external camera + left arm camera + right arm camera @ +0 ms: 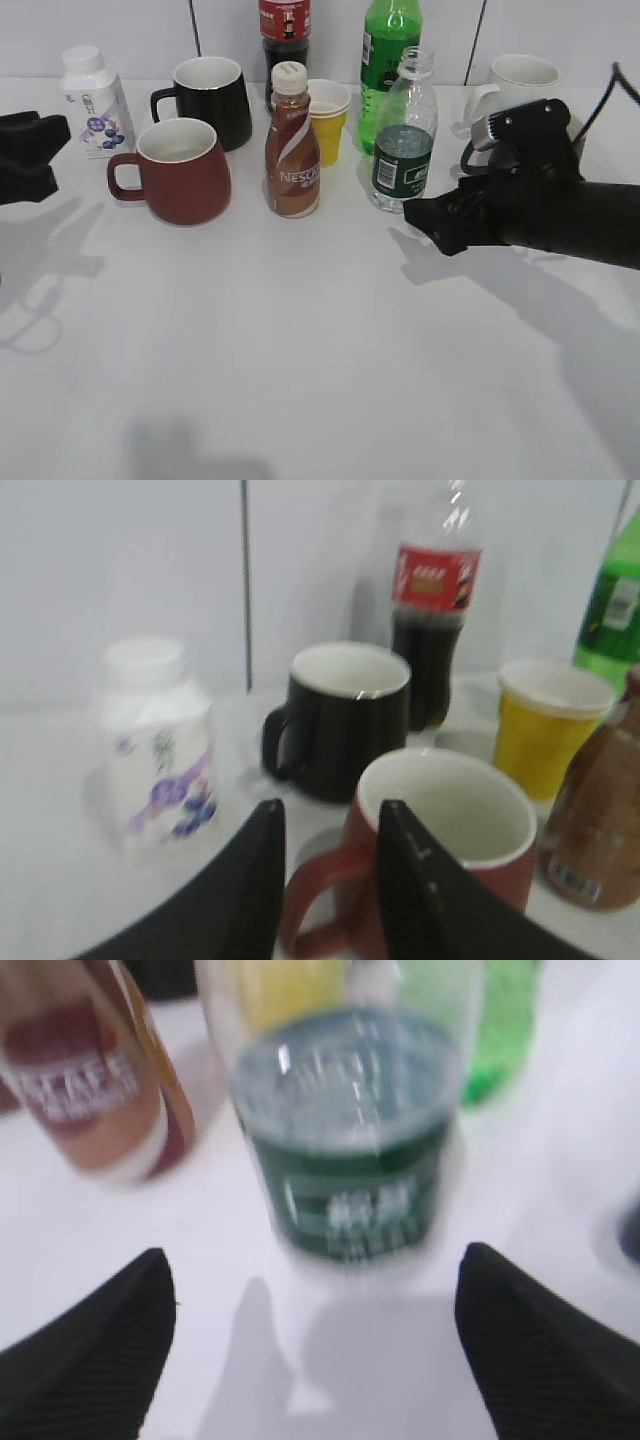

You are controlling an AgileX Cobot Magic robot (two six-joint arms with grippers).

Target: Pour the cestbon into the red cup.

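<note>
The cestbon (404, 135), a small clear bottle with a dark green label and no cap, stands upright right of centre; it fills the right wrist view (345, 1140), blurred. My right gripper (425, 222) is open just in front and to the right of it, and its fingertips (315, 1295) show wide apart with the bottle beyond them. The red cup (180, 170) stands upright at the left, handle to the left. My left gripper (35, 150) hangs left of it; in the left wrist view its open fingers (330, 825) frame the cup's handle (440, 840) without touching.
A black mug (212, 100), a white milk bottle (92, 100), a brown Nescafe bottle (292, 145), a small yellow cup (328, 120), a cola bottle (284, 30), a tall green bottle (386, 50) and a white mug (520, 85) stand around.
</note>
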